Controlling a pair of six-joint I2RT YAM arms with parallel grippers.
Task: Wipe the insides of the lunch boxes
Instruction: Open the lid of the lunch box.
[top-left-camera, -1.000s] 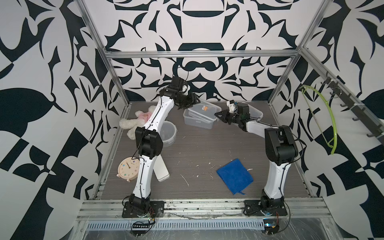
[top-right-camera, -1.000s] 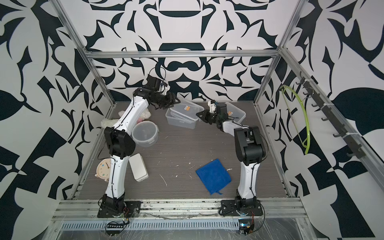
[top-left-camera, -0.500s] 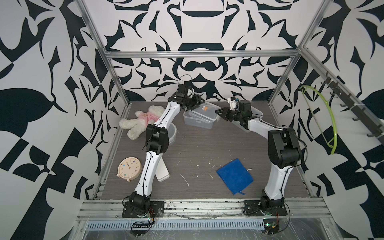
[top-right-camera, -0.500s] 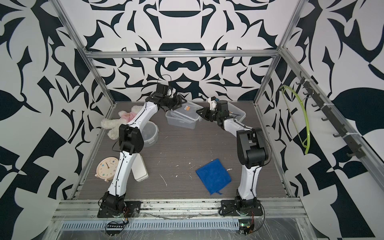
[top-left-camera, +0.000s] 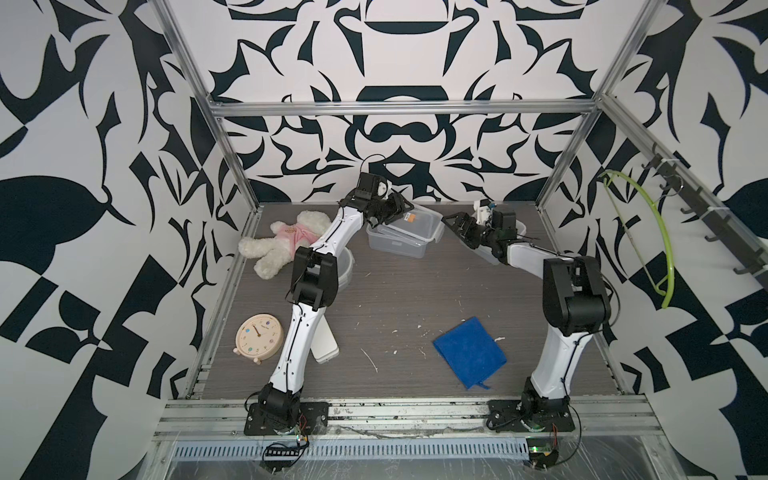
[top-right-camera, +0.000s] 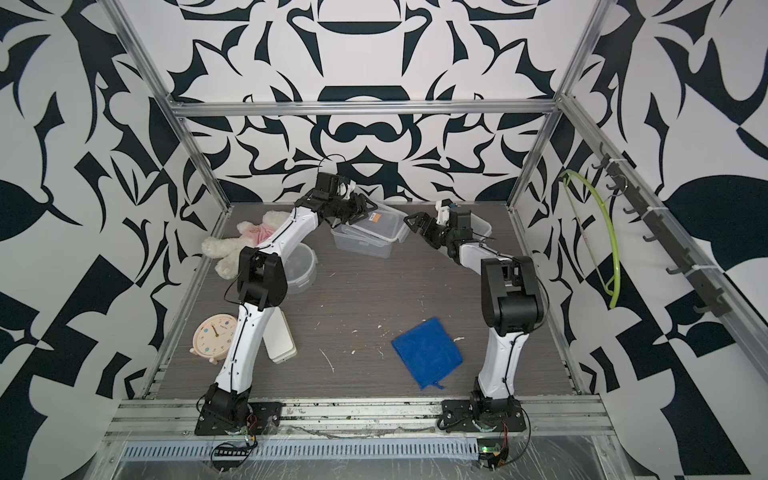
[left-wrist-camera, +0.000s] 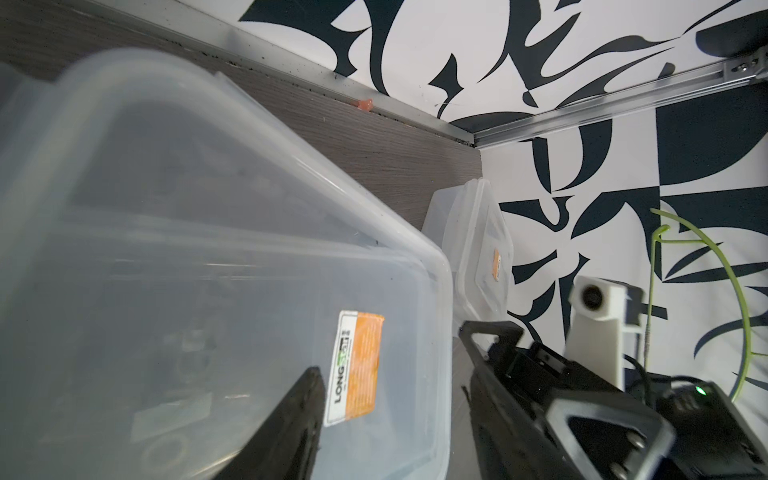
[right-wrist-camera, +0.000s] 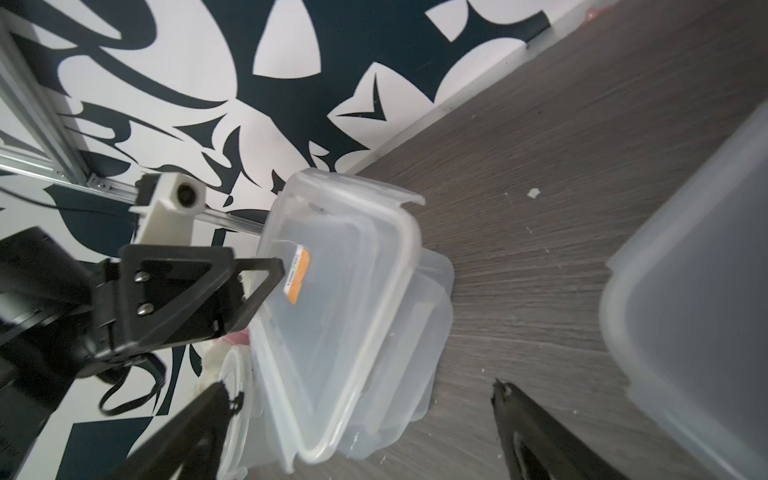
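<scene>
A clear rectangular lunch box stands at the back middle, and its stickered lid lies tilted and askew on it. My left gripper is at the lid's left end, jaws apart. One finger lies over the lid; the other is past its edge, with table showing between. My right gripper is wide open by the box's right corner, touching nothing. A second rectangular lunch box sits behind the right arm. The round lunch box is half hidden by the left arm.
A blue cloth lies at the front right of the table. A plush toy, a round clock and a flat white case are on the left. A green hanger hangs on the right wall. White crumbs dot the table.
My right gripper has gone from nearly shut at the lid's right end to wide open. The left arm's elbow has swung right, uncovering the plush toy, while its gripper stays at the lid.
</scene>
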